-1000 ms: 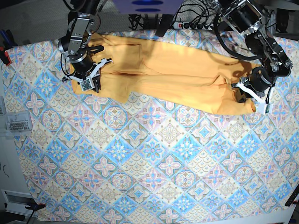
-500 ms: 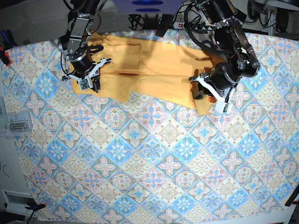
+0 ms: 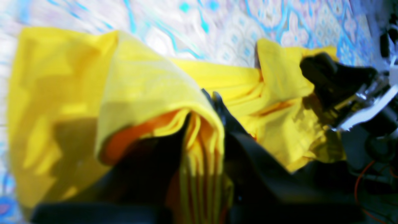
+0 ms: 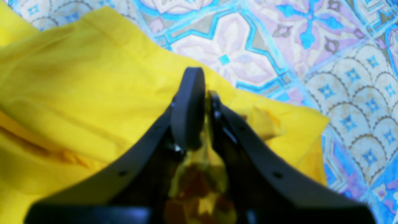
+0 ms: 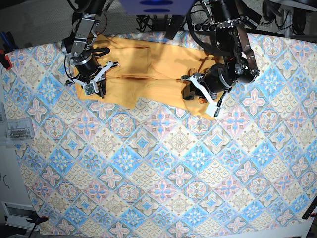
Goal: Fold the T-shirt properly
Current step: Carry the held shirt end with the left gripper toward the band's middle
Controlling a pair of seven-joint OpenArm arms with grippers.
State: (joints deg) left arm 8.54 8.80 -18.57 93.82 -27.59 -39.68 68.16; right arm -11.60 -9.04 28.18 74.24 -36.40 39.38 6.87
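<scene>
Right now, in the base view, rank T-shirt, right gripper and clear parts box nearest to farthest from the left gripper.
1. T-shirt, clamped in the left gripper.
2. Right gripper, at the shirt's far end.
3. Clear parts box, view's left edge.

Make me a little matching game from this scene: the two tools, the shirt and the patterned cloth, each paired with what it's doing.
Things:
1. left tool
2. right tool
3. T-shirt
4. patterned cloth

States:
A. covers the table, under everything
B. shut on the shirt's end by the base view's left edge
C. partly folded
D. shut on the shirt's other end, carried over the shirt

Pairs: 1-D, 2-B, 3-C, 4-A
</scene>
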